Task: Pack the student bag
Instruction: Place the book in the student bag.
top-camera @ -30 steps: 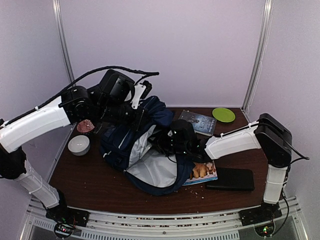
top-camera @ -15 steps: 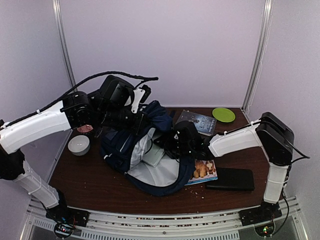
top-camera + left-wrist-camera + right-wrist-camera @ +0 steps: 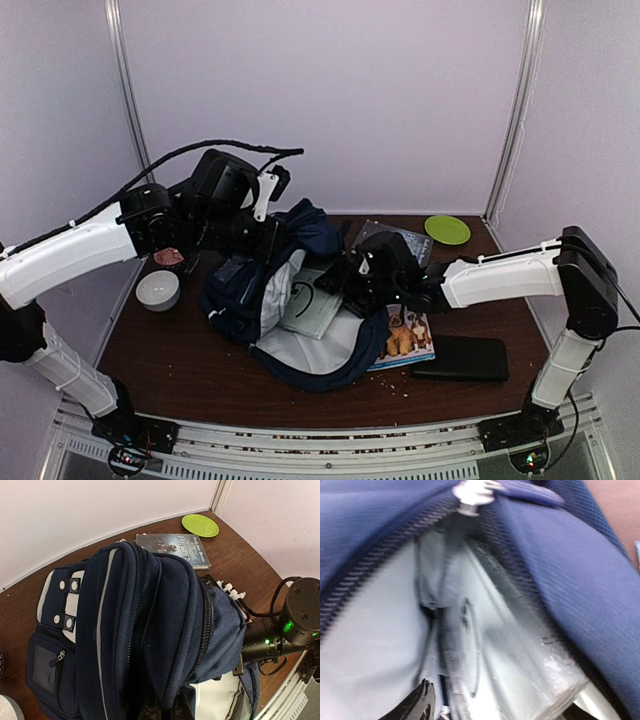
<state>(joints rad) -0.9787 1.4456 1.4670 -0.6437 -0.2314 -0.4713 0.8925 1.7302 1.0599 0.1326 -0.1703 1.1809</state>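
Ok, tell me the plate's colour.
The plate is lime green; left wrist view shows it best.

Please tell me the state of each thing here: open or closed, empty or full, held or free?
student bag: unzipped, mouth open, top held up by the left gripper.
pale grey-green book: lying loose inside the bag.
right gripper: open, at the bag's mouth.
dark book: closed, lying flat.
green plate: empty.
white bowl: empty.

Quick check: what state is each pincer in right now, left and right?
Left pincer: closed, gripping the top of the large navy-blue fabric backpack.
Right pincer: open at the backpack's mouth, holding nothing.
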